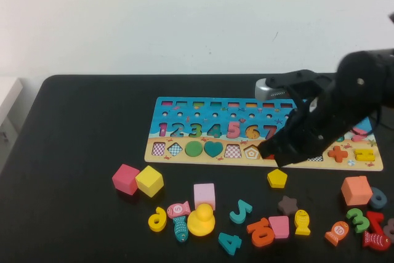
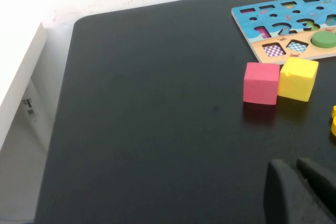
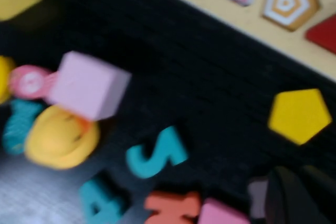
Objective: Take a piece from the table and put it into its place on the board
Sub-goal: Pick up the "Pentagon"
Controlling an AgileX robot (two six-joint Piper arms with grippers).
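Note:
The puzzle board (image 1: 184, 104) lies across the back of the black table, with numbers and shape slots. My right gripper (image 1: 271, 152) hangs over the board's front edge, its fingers together and holding nothing. In the right wrist view the right gripper (image 3: 300, 199) is just short of a yellow pentagon piece (image 3: 299, 115) (image 1: 277, 178), which lies on the table in front of the board. A brown star (image 1: 287, 204) is partly hidden behind the fingers (image 3: 283, 203). An empty pentagon slot (image 3: 287, 2) shows on the board. My left gripper (image 2: 300, 192) is shut and empty, high over the table's left part.
A pink cube (image 1: 125, 178) and a yellow cube (image 1: 149, 180) sit at the front left. A light pink cube (image 1: 204, 195), a yellow duck (image 1: 201, 220), a teal 2 (image 1: 241, 211), an orange cube (image 1: 356, 190) and several numbers and fish lie along the front.

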